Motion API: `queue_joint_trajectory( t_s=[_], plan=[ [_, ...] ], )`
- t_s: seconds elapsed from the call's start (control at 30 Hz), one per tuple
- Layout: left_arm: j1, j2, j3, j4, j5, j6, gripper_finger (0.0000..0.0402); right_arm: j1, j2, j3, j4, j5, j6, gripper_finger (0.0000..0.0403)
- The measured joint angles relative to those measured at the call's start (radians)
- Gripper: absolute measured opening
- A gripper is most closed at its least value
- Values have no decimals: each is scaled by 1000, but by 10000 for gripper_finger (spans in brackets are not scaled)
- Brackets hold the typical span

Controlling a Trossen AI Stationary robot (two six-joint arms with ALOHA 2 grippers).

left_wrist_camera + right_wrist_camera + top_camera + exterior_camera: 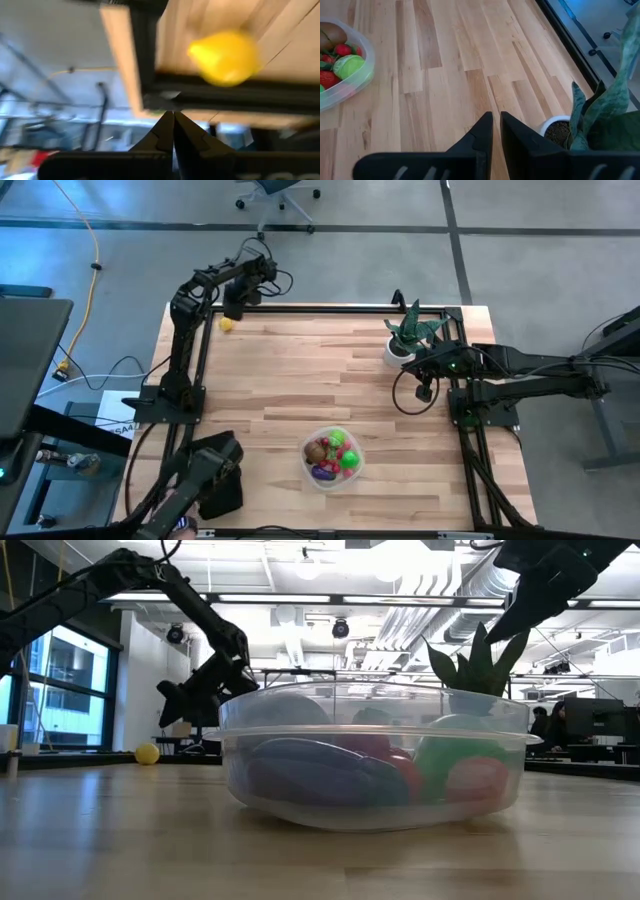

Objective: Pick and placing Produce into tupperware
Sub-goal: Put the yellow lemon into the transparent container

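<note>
A yellow produce piece [227,324] [225,57] lies on the wooden table near its far left corner, just inside the black frame rail. My left gripper [233,308] [173,114] hovers over that corner, shut and with nothing in it, a little short of the yellow piece. The clear round tupperware [361,470] [370,730] stands near the table's front edge and holds brown, red, green and purple produce [333,455]. My right gripper [424,392] [496,117] waits at the right side beside the potted plant, shut, with nothing in it.
A spiky green plant in a white pot [408,335] [600,120] stands at the far right, close to my right gripper. Black frame rails [330,307] run along the table's edges. A flat black object [222,490] sits at the near left corner. Bare wood lies between the yellow piece and the tupperware.
</note>
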Motion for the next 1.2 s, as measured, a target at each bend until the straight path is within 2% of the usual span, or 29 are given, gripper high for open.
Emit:
queue_joint_trajectory(
  t_s=[0.07, 0.23, 0.33, 0.73, 0.9, 1.1, 1.2],
  plan=[
    [1, 7, 0, 0, 71, -95, 0, 0, 0, 0, 0, -14, -1, 26],
    [44, 31, 0, 0, 192, -487, 0, 0, 0, 0, 0, -19, -3, 26],
    [49, 33, 3, -1, 157, -591, 1, 0, 0, 0, 0, -19, -3, 26],
    [39, 33, 16, 0, 155, -660, 1, 0, 0, 0, 0, -22, -3, 26],
    [50, 31, 58, -1, 211, -705, 0, 0, 0, 0, 0, -22, -4, 26],
    [45, 32, 60, 0, 218, -763, 0, 0, 0, 0, 0, -23, -4, 26],
    [47, 32, 81, 0, 264, -775, 2, 0, 0, 0, -1, -23, -4, 26]
  ],
)
